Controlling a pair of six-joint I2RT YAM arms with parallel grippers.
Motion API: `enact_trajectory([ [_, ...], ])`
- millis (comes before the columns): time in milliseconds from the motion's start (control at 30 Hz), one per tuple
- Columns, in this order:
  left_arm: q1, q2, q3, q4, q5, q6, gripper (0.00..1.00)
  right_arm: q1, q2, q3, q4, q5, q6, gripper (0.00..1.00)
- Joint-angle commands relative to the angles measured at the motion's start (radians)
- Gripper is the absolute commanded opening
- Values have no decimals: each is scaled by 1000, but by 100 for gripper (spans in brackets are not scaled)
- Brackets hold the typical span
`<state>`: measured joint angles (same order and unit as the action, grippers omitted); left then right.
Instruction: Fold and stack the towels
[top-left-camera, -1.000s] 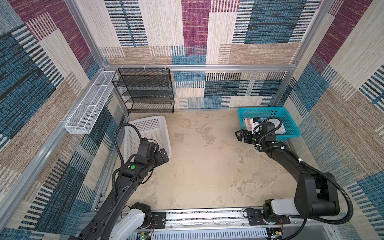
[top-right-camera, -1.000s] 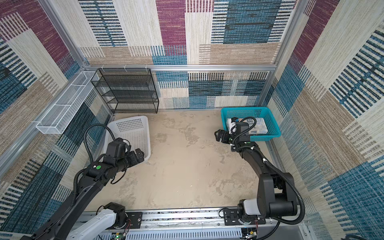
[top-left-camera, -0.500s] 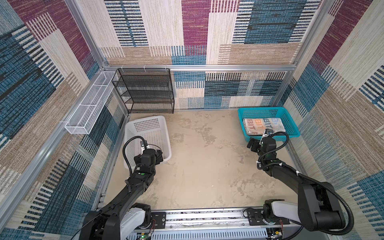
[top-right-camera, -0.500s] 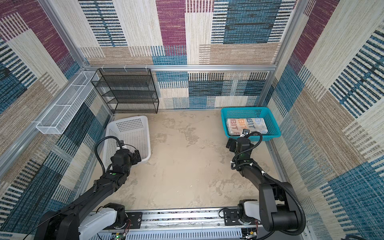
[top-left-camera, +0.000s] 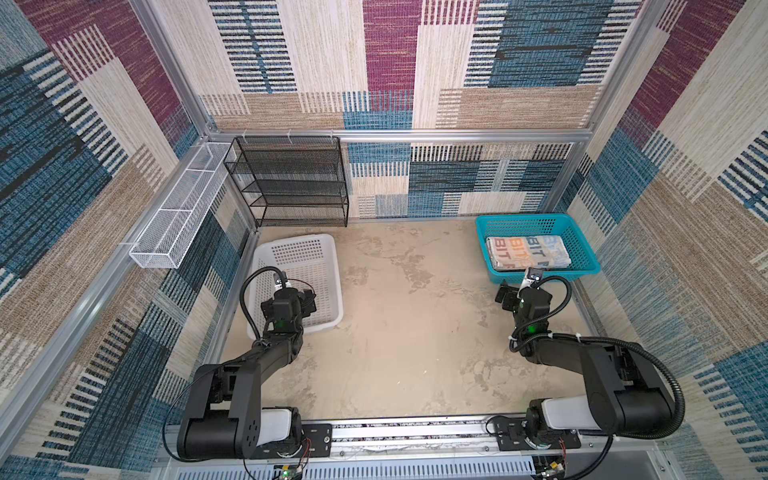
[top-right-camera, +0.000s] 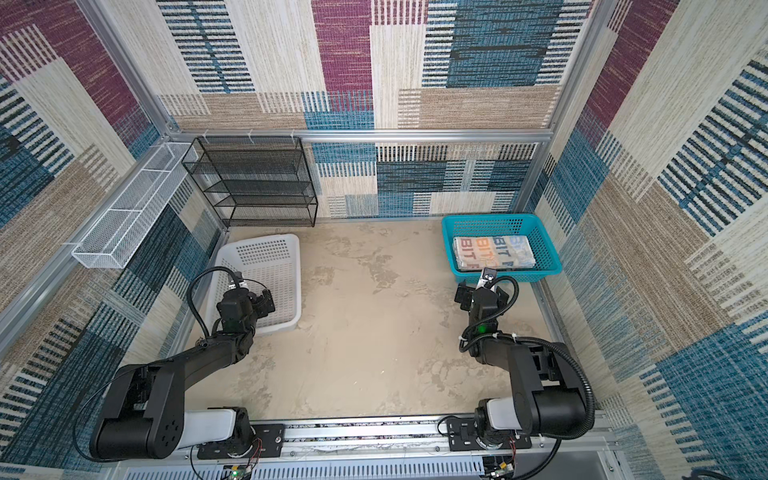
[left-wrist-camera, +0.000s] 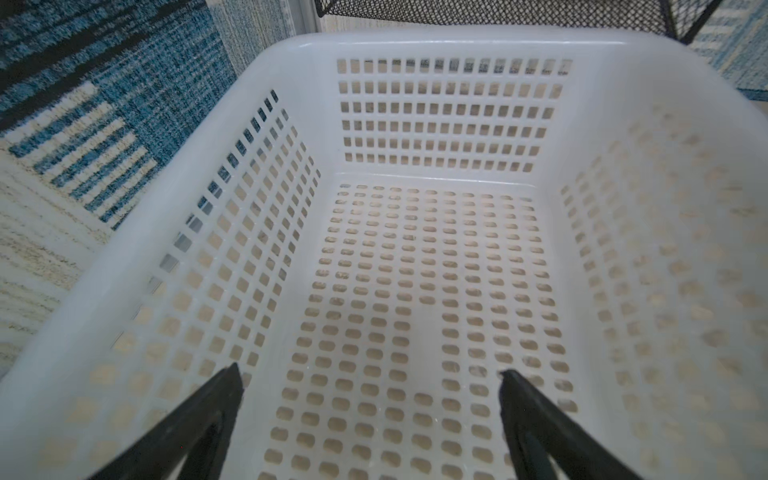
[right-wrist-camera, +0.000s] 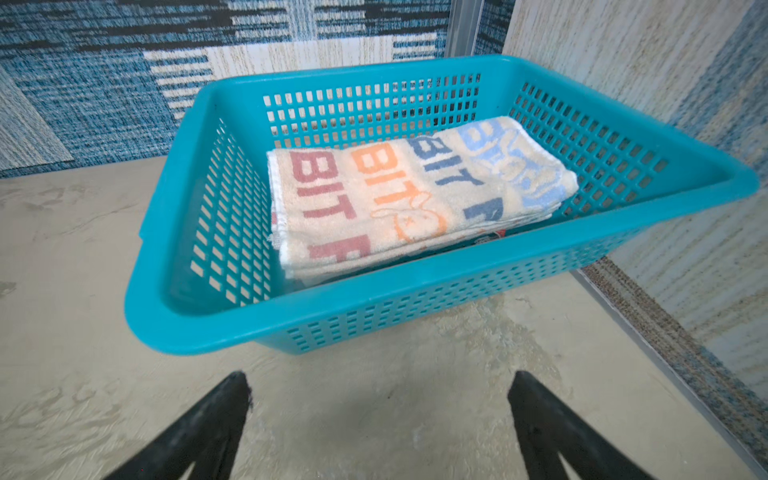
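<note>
Mottled tabletop (top-left-camera: 407, 332), folded terry towels (top-left-camera: 525, 253) in perforated teal basket (top-left-camera: 523, 226)

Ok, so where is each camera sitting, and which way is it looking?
Both top views: high above the robot's side, looking down on the whole table; the left arm and right arm show in full.
Left wrist: on the left arm, looking down into the white basket; the open left gripper pokes in.
Right wrist: on the right arm, facing the teal basket holding the folded towels; the open right gripper shows.
Shared: the towels appear in the right wrist view and both top views.
</note>
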<state>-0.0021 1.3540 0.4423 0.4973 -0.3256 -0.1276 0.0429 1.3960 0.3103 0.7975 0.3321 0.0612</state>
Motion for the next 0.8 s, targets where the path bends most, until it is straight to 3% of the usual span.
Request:
enact_trajectory([
  [0, 24, 18, 14, 58, 63, 8, 99, 0, 19, -13, 210, -24, -46, 99],
  [133, 48, 86, -38, 260, 102, 21, 99, -1, 88, -27, 325, -91, -49, 99],
  [300, 47, 111, -6, 228, 145, 39, 99, -7, 100, -52, 375, -164, -66, 99],
  [433, 45, 145, 19, 209, 211, 64, 99, -20, 162, -133, 591, -179, -61, 99],
  [467, 45, 154, 3, 261, 212, 69, 99, -20, 138, -111, 498, -184, -56, 99],
  [767, 45, 172, -20, 307, 220, 71, 99, -24, 138, -116, 516, -191, -55, 99],
])
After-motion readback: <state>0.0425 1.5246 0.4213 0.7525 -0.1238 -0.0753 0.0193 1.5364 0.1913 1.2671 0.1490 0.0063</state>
